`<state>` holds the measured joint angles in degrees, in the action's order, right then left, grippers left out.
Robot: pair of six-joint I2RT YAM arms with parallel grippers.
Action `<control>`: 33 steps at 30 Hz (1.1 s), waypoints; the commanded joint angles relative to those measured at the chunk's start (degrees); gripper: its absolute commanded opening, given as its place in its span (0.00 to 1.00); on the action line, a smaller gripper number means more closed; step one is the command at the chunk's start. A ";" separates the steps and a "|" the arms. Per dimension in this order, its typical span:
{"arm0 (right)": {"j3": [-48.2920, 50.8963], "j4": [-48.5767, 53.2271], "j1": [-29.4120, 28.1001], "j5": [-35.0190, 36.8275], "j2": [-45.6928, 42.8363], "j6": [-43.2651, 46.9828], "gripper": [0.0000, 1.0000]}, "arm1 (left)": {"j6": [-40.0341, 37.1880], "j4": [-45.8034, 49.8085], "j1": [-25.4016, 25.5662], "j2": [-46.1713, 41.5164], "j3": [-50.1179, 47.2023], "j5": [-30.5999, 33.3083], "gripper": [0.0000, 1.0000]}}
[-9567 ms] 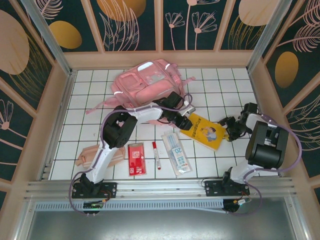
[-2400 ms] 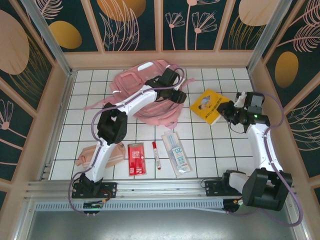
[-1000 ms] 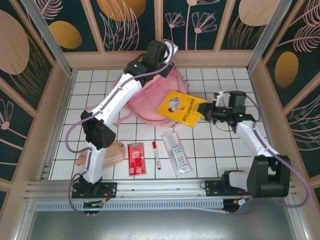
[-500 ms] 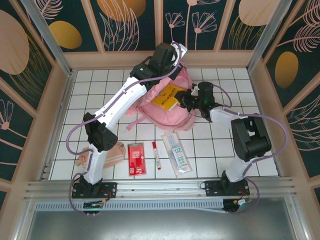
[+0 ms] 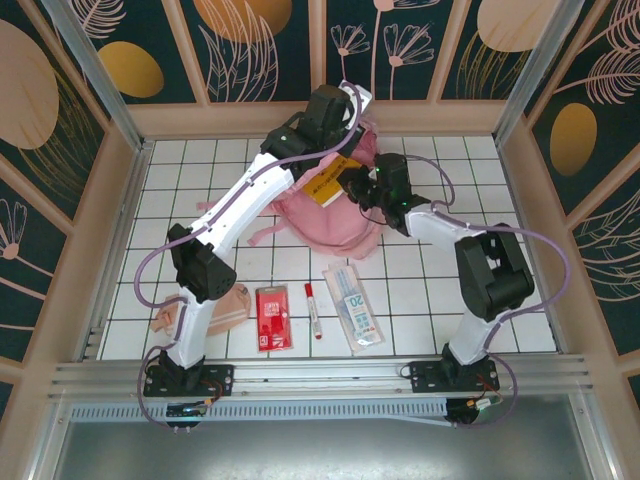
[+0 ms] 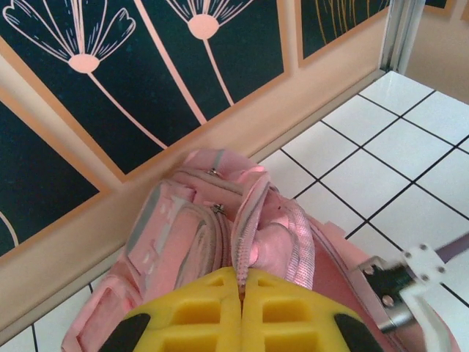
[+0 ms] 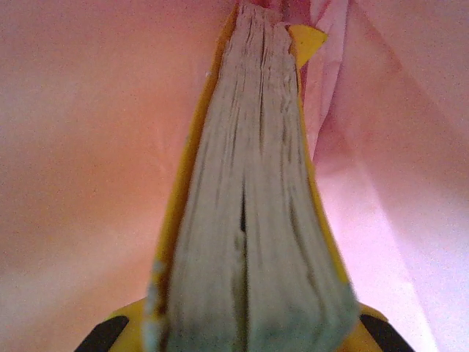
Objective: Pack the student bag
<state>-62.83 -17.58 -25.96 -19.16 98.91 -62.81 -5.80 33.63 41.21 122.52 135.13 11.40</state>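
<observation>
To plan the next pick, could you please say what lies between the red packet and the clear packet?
A red-and-white marker lies there, in the top view.

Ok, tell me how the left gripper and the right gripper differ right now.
The left gripper pinches a thin fabric edge of the student bag, jaws nearly touching; the right gripper clamps a yellow book, jaws held apart by its pages. The left gripper sits above the bag near the far wall; the right gripper reaches into it. Both have yellow fingers and grip something.
</observation>
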 commanded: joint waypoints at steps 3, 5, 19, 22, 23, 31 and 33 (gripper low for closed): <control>2.16 0.73 -2.37 -1.86 -9.35 5.16 0.00 | -0.01 -6.81 0.32 -1.41 2.44 3.80 0.00; 3.13 -0.30 -1.54 -2.81 -10.23 5.10 0.00 | -0.01 -6.78 0.32 -1.41 1.99 4.30 0.00; -2.48 -7.28 0.64 4.92 -0.59 13.42 0.00 | 1.96 -5.07 0.42 -1.40 1.10 1.98 0.00; -6.07 -5.96 0.57 9.55 4.09 12.13 0.00 | 3.45 -5.36 0.37 -1.67 1.17 1.49 0.00; -7.15 -6.42 0.60 9.85 5.81 11.33 0.00 | 3.82 -5.47 0.37 -1.79 1.19 0.92 0.00; -14.47 -16.12 -1.05 6.50 18.93 5.13 0.00 | 5.64 -5.77 0.55 -1.24 1.62 -2.91 0.00; -16.81 -13.93 -2.05 8.37 21.41 3.41 0.00 | 5.97 -5.93 0.62 -1.06 1.65 -3.52 0.00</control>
<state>-74.91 -25.69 -26.24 -12.84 118.28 -56.21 -1.61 33.89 41.25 122.76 135.11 9.98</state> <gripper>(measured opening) 0.139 0.017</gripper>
